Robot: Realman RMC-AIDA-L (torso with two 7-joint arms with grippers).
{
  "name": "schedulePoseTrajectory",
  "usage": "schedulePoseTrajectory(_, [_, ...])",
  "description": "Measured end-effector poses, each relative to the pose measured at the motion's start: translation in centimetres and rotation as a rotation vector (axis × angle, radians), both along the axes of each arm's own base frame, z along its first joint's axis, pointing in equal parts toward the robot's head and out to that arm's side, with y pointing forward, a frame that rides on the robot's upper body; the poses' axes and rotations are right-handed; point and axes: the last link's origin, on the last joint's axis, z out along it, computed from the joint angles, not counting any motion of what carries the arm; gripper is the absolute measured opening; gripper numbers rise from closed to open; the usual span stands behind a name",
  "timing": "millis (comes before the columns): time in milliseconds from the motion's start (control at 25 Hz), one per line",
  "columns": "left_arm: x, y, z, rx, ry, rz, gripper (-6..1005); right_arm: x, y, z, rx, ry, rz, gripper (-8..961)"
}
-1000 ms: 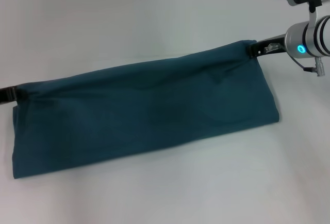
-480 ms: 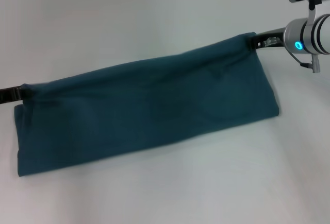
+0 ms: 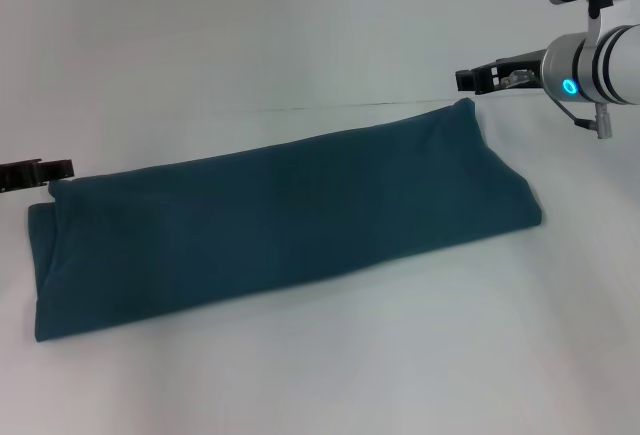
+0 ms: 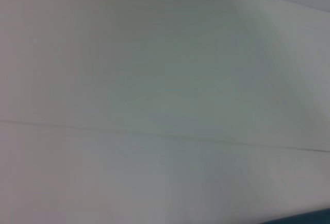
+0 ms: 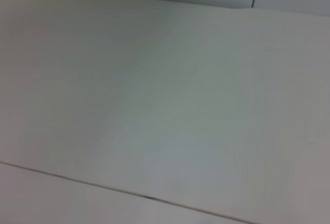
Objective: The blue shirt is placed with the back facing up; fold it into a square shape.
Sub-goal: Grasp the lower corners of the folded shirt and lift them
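Now folded into a long band, the blue shirt (image 3: pixel 280 220) lies flat on the white bench (image 3: pixel 320 375), plain side up, running from about eight o'clock near the left edge of the head view toward two o'clock at the right. Its lower edge and both short ends rest on the bench, and the far right corner rises to a small peak.

At two o'clock, the right gripper (image 3: pixel 468 79) hangs just above and beside that peak, clear of the cloth. Its dark jaws hold nothing; they stand partly open. Behind them the silver wrist (image 3: pixel 592 67) shows a glowing blue ring.

At nine o'clock, the left gripper (image 3: pixel 62 168) pokes in from the frame edge, just beside the shirt's upper left corner and not gripping it. Its jaws are empty too, and they stand partly open.

Both wrist views show mostly bare white bench crossed by a thin seam line (image 4: pixel 154 132), with a sliver of the shirt's blue cloth showing at one corner of the left wrist view.
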Motion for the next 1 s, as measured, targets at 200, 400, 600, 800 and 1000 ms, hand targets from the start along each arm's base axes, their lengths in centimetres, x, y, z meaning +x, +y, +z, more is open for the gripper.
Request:
schedulePoseTrajectory(200, [-0.4,-0.6,0.8,-0.013,-0.038,0.043,528,0.1,-0.2,-0.2,-0.012,0.004,-0.006,698])
schedulePoseTrajectory(400, [-0.2,-2.3,2.4,-0.076,-0.119,0.160,788,0.0,-0.3,-0.2,-0.030,0.004,-0.006,896])
schedulePoseTrajectory(600, [0.7,-4.5,3.3,-0.147,-0.134,0.270,934,-0.6,-0.4,0.4,-0.046,-0.002,0.008,934])
schedulePoseTrajectory(800, [1.1,-6.4,3.5,-0.224,-0.154,0.382,936,-0.9,-0.6,1.2,-0.052,-0.008,0.018,933])
schedulePoseTrajectory(1000, [0.6,-7.3,3.7,-0.237,-0.186,0.477,937,-1.0,-0.5,1.5,-0.052,-0.019,0.026,932])
